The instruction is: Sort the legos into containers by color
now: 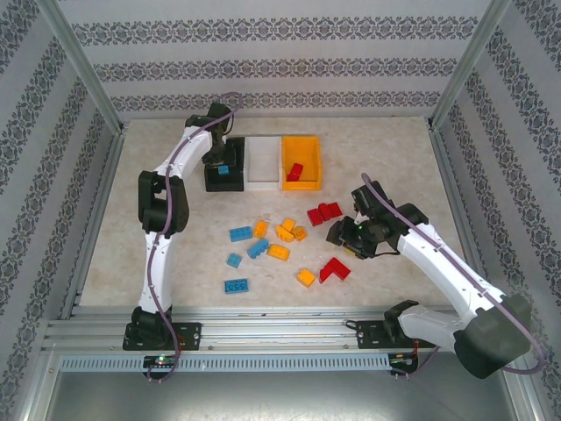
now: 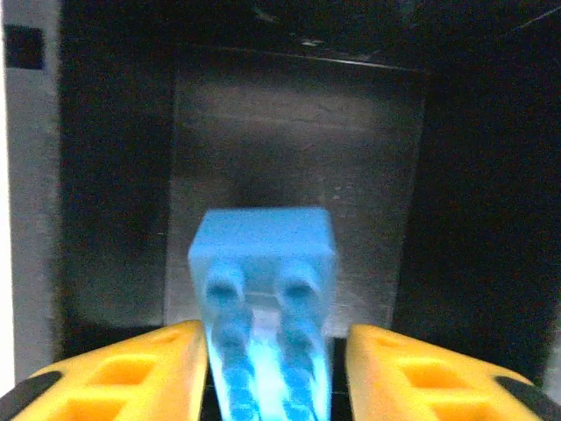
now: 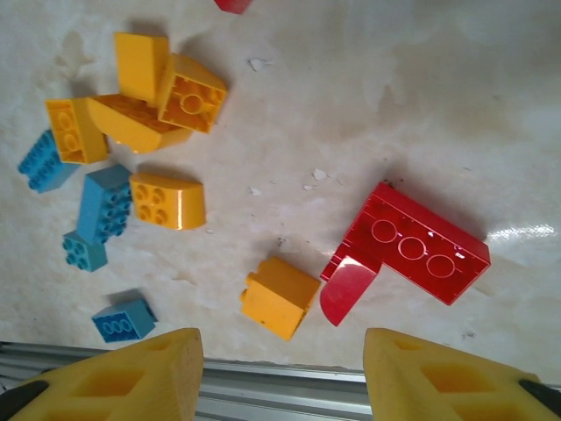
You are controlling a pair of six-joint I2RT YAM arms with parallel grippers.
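My left gripper (image 1: 219,163) reaches down into the black container (image 1: 210,184) at the back. A blue lego (image 2: 263,254) lies between its yellow fingers (image 2: 149,368), studs toward the camera, with a dark gap on its right side; the jaws stand apart and open. Higher over the table, my right gripper (image 1: 340,235) is open and holds nothing. Just ahead of its fingers (image 3: 421,377) lie an orange lego (image 3: 280,296) and a red L-shaped lego (image 3: 412,250). Several blue, orange and red legos (image 1: 257,248) are scattered mid-table.
A white container (image 1: 261,167) and a yellow container (image 1: 302,182) stand right of the black one; a red lego (image 1: 294,172) lies in the yellow one. The metal rail (image 3: 280,386) of the table's near edge runs just under the right fingers.
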